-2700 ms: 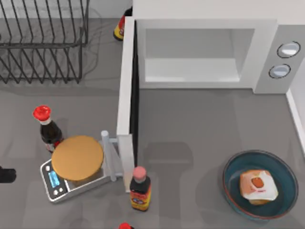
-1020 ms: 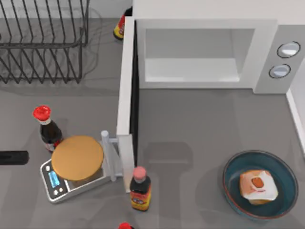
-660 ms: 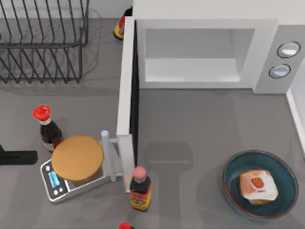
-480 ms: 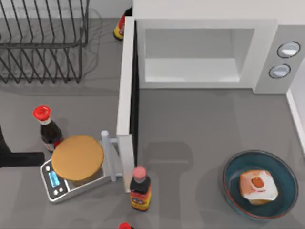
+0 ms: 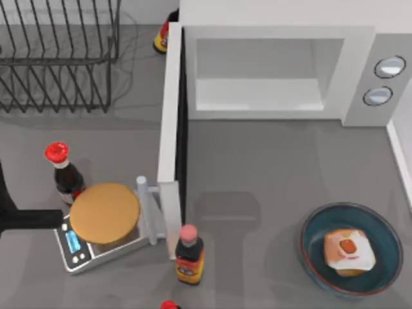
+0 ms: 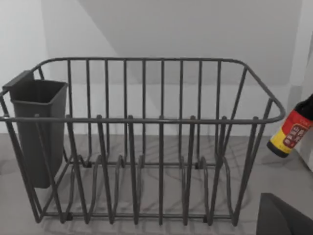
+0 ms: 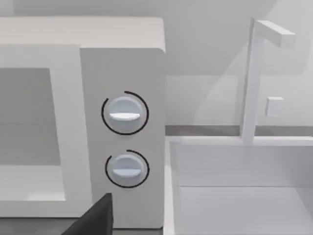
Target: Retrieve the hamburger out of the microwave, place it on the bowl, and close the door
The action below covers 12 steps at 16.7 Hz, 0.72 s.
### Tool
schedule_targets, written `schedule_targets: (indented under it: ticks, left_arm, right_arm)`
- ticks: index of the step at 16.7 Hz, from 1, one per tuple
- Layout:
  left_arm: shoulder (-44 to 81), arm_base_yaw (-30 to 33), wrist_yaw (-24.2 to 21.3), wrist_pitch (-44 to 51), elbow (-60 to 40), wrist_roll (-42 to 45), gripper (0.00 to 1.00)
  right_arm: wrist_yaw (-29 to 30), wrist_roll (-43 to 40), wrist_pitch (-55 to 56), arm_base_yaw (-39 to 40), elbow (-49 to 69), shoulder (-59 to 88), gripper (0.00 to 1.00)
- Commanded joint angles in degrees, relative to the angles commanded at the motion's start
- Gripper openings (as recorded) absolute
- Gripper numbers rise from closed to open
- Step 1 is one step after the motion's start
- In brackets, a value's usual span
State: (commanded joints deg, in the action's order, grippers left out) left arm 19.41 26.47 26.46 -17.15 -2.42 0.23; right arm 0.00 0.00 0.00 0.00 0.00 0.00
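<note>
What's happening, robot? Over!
Left arm at the table's left edge, beside the scale. Hamburger sits in the bowl. Microwave empty, door wide open. Scale and pink-capped sauce bottle stand beside the door.

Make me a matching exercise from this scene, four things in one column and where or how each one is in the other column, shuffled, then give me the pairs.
Things:
1. hamburger
2. door
3. tan-orange disc
4. red-capped bottle

Places or states:
A. swung open
B. on the silver scale
C. in the blue bowl
D. standing left of the door, behind the scale

Pairs: 1-C, 2-A, 3-B, 4-D
</note>
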Motion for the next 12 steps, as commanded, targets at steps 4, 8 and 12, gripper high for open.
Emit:
schedule_targets:
  ticks: [4,8,12]
  left_arm:
    - [-5.9,6.0,6.0,5.6,0.2,-0.1,0.00]
    - [-6.0,6.0,6.1,5.8,0.1,-0.1,0.00]
    - [-2.0,6.8,5.8,9.5,-3.7,-2.4,0.00]
  right_arm:
    - [0.0,0.0,0.0,0.0,0.0,0.0,1.00]
    - [0.0,0.0,0.0,0.0,0.0,0.0,1.00]
    - [0.0,0.0,0.0,0.0,0.0,0.0,1.00]
